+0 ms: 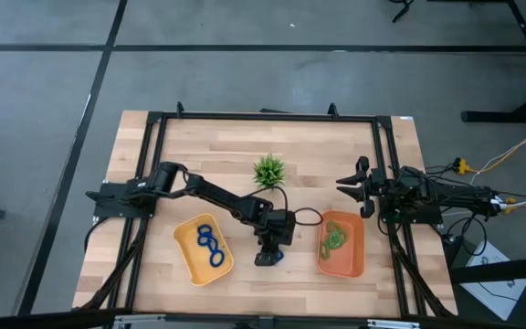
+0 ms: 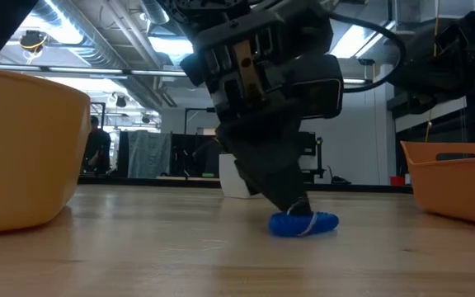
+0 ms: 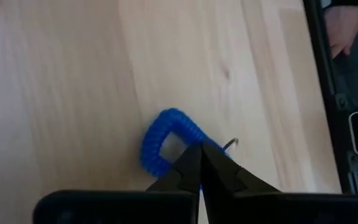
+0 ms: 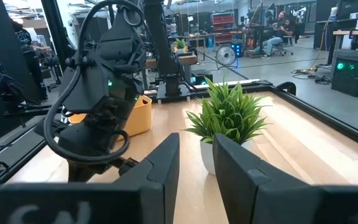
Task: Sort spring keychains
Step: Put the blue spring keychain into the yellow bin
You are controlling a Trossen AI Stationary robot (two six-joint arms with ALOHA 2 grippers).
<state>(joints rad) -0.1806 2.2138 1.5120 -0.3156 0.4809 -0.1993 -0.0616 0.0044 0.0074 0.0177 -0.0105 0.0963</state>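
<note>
Two trays: a yellow tray with three blue rings, an orange tray with green rings, number unclear. One blue ring on the surface. One plant.

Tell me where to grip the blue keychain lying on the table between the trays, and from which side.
Grip one strand of the blue keychain, coming straight down from above: it lies flat on the table. The left end effector already pinches it at a slant.

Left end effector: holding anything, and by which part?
Left end effector is shut on the blue spring keychain, pinching the coil near its metal ring, on the table.
</note>
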